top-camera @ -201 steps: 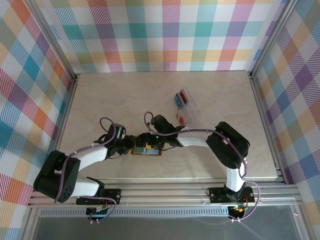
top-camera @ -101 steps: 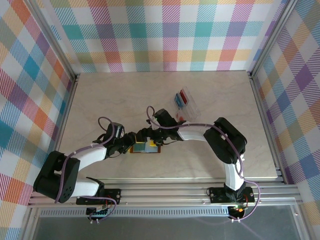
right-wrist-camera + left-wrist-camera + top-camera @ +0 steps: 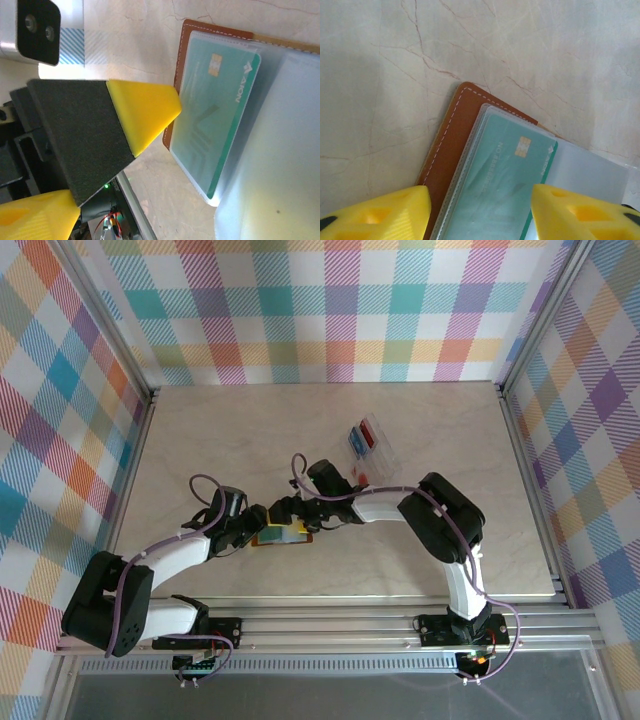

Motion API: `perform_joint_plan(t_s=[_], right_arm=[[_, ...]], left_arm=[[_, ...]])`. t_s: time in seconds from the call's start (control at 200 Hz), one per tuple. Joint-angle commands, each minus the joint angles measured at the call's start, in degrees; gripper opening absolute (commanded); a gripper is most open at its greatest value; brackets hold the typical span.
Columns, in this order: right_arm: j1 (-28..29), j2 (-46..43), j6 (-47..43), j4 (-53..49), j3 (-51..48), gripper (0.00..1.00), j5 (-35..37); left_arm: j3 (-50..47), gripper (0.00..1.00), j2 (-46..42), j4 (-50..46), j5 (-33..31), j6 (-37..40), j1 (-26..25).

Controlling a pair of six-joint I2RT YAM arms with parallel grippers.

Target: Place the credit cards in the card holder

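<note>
Teal-green card (image 3: 215,100) lies inside a clear pocket of the open brown card holder (image 3: 220,30), chip end toward the stitched leather corner. A frosted sleeve (image 3: 280,150) overlaps at right. Right gripper (image 3: 105,165) has its fingers spread, with nothing between. The upper yellow fingertip (image 3: 142,112) points at the leather edge; contact unclear. Marble table (image 3: 145,30) beneath.

Beige marble-veined tabletop (image 3: 200,430) under me, flat and pale. Lying on it near the front edge is the small brown leather wallet (image 3: 451,150), spread open. Further back and to the right, well apart, a clear plastic tray (image 3: 388,462) rests on the same surface.
</note>
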Motion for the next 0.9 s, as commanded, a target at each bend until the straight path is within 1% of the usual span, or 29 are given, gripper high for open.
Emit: perform_joint_plan(t_s=[0.0,0.245,0.48,0.565,0.595,0.68,0.855,0.895], right_arm=[[2.5,3.27,3.21,3.43,-1.29,0.87,10.02],[1.7,2.76,3.59,3.74,-2.7,0.82,10.38],[1.18,2.33,3.72,3.33,-2.99,0.8,10.53],[1.13,1.91,3.83,3.53,-3.42,0.8,10.45],[1.08,1.72,3.76,3.54,-3.6,0.81,10.45],[0.91,1.28,3.59,3.7,-3.94,0.81,10.32],[0.56,0.86,3.41,3.77,-4.39,0.81,10.26],[0.47,0.98,3.39,3.72,-4.39,0.81,10.11]], left_arm=[[-0.99,0.54,-0.05,-7.45,10.16,2.42,-1.93],[-0.4,0.52,-3.31,-9.6,12.81,3.05,0.87],[-0.32,0.52,-7.54,-13.38,12.78,3.92,3.76],[-0.05,0.49,-8.38,-14.19,11.75,4.4,4.61],[0.1,0.48,-8.67,-16.31,11.49,4.45,4.77],[0.47,0.43,-9.63,-17.4,11.01,4.77,5.1],[2.12,0.36,-11.44,-21.82,7.47,5.65,5.59],[2.23,0.36,-11.85,-22.22,7.06,5.76,5.59]])
